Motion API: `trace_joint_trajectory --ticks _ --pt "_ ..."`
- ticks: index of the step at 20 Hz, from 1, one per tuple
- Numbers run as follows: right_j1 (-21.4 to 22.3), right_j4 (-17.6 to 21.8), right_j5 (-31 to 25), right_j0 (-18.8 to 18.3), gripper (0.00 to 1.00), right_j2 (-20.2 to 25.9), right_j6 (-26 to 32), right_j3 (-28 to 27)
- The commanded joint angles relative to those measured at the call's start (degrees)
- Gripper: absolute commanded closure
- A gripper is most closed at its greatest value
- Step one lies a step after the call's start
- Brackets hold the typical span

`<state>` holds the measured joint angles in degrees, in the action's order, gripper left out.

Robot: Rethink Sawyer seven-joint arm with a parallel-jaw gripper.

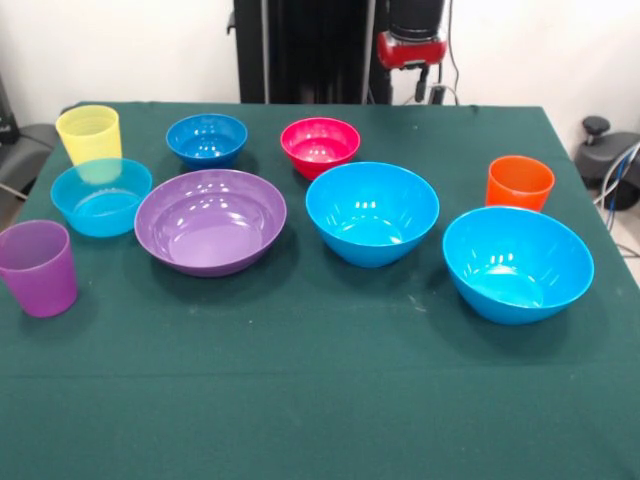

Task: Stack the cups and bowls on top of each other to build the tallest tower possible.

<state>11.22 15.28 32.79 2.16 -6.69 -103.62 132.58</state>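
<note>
All pieces stand apart and upright on the green table; nothing is stacked. The yellow cup is at the far left, the purple cup at the near left and the orange cup at the right. A small dark blue bowl and the magenta bowl sit at the back. A pale blue bowl, the wide purple bowl and two larger blue bowls form a row. The red and black arm end is drawn back at the top. No yellow-orange bowl shows.
The black pedestal stands behind the table's far edge. A black stand and cables sit beyond the right edge. A dark chair part is beyond the left edge. The front half of the cloth holds no objects.
</note>
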Motion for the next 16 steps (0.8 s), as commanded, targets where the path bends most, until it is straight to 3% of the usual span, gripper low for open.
trace_joint_trajectory --ticks 1,8,16 --pt "-1.1 -4.0 -7.3 -1.1 0.00 3.3 -4.8 -17.5" --pt "9.3 -4.3 -14.5 -1.2 0.00 4.6 -6.0 -12.8" --pt "12.8 -0.7 -17.5 -6.2 0.00 8.5 -7.0 -11.0"
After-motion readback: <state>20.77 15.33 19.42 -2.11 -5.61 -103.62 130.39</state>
